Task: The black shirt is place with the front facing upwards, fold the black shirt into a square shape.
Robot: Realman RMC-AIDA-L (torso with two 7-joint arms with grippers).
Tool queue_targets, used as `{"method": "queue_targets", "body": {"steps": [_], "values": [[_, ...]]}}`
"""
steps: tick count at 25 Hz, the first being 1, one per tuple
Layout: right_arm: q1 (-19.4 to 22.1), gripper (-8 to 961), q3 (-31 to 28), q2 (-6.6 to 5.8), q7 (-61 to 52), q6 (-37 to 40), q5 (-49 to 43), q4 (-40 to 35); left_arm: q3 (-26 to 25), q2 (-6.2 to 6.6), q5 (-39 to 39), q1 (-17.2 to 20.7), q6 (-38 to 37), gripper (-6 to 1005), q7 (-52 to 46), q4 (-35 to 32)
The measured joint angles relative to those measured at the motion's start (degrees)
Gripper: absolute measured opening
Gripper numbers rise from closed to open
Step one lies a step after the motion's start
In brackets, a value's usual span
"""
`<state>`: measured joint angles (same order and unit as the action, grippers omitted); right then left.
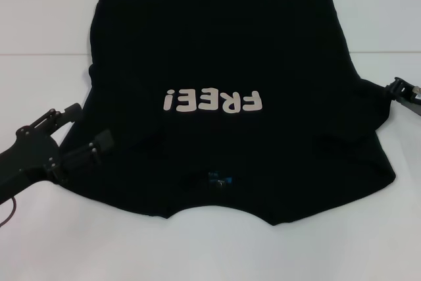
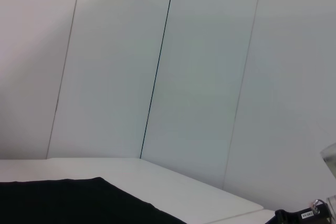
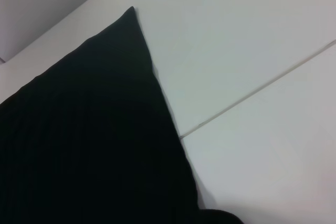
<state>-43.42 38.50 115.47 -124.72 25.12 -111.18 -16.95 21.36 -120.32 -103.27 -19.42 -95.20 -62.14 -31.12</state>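
Black shirt flat on white table, hands at either sleeve.

White tabletop lies bare on both sides of the black shirt; left hand and right hand crowd its side edges.
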Motion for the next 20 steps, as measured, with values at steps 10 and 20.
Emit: {"method": "queue_targets", "body": {"steps": [10, 20], "values": [[2.6, 40, -0.8, 1.31, 4.7, 6.6, 8.1, -3.9, 0.0, 0.00, 0.0, 0.0, -0.1, 908, 0.0, 0.1], [-0.3, 40, -0.8, 2.08, 6.4, 7.7, 11.4, -3.8, 0.0, 0.00, 0.1, -0.1, -0.2, 908, 0.0, -0.1]]}}
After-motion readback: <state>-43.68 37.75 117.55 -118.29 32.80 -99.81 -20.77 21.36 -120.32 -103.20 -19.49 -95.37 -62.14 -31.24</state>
